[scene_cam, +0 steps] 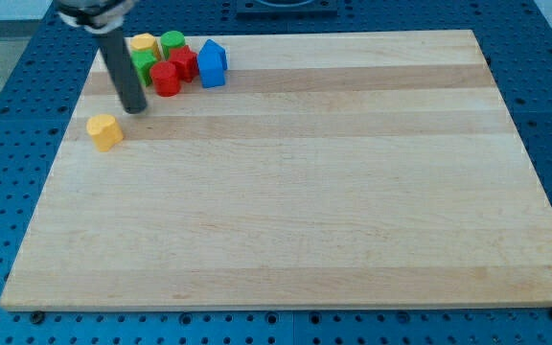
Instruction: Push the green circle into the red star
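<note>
The green circle (172,42) sits near the view's top left, at the back of a tight cluster. The red star (185,61) lies just below and to the right of it, touching or nearly touching. My tip (134,108) rests on the board at the cluster's lower left, just left of a red round block (166,80) and below a second green block (144,65), whose shape is unclear. The rod partly hides that green block's left side. My tip is apart from the green circle.
A yellow block (143,43) sits left of the green circle. A blue triangular block (212,64) and a blue cube stand together at the cluster's right. A lone yellow block (104,131) lies below and left of my tip. The wooden board (305,192) lies on a blue perforated table.
</note>
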Motion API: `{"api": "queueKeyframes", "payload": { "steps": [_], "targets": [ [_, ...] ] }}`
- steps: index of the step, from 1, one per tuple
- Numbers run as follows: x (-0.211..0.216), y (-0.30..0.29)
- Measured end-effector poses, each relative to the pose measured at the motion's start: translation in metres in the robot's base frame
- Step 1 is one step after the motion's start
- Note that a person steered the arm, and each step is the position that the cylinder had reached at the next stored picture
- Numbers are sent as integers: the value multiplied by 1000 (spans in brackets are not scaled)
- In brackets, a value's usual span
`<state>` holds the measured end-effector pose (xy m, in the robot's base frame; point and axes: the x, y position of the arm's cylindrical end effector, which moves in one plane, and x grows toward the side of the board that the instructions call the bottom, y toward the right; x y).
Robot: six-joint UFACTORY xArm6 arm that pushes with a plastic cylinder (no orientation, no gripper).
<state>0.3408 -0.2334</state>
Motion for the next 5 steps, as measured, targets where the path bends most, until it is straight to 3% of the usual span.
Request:
{"api": "queueKeyframes", "payload": {
  "steps": [2, 4, 5],
  "targets": [
    [-59, -54],
    [-145, -43],
    [-150, -14]
  ]
}}
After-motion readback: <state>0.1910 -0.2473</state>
